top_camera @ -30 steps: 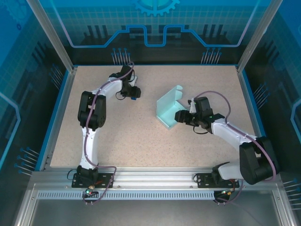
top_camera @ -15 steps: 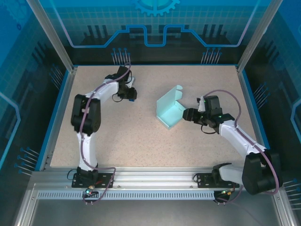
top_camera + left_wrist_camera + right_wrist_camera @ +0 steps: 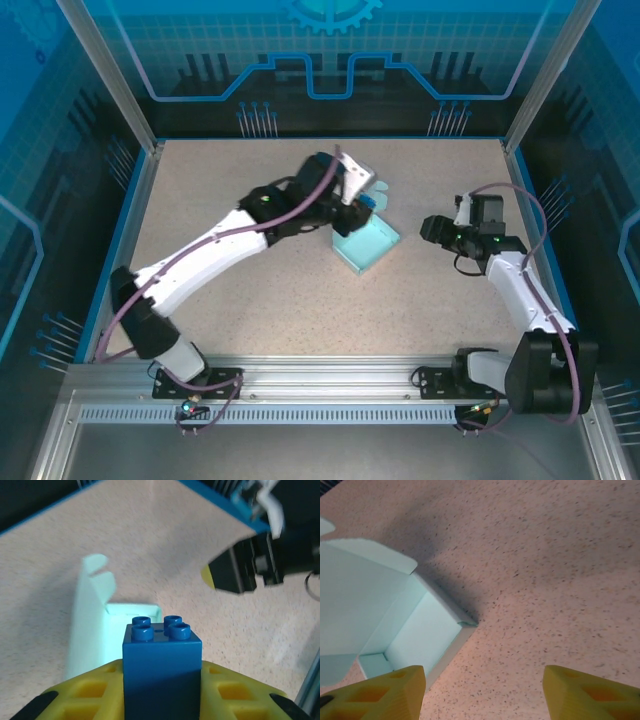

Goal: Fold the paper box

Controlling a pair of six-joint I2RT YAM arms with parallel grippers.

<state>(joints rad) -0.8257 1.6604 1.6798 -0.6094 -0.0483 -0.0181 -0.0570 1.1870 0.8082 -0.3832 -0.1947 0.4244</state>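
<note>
Two white arms with black joints; looping purple cables; yellow, hollow-ribbed finger pads

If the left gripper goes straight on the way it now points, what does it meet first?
Probably the paper box: its open inside lies beyond the blue brick that the left gripper holds; depth is unclear.

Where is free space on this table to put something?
Free: near strip of the table between left arm and right arm. Crowded: centre, where left gripper holds a blue brick at the paper box, right gripper nearby.
</note>
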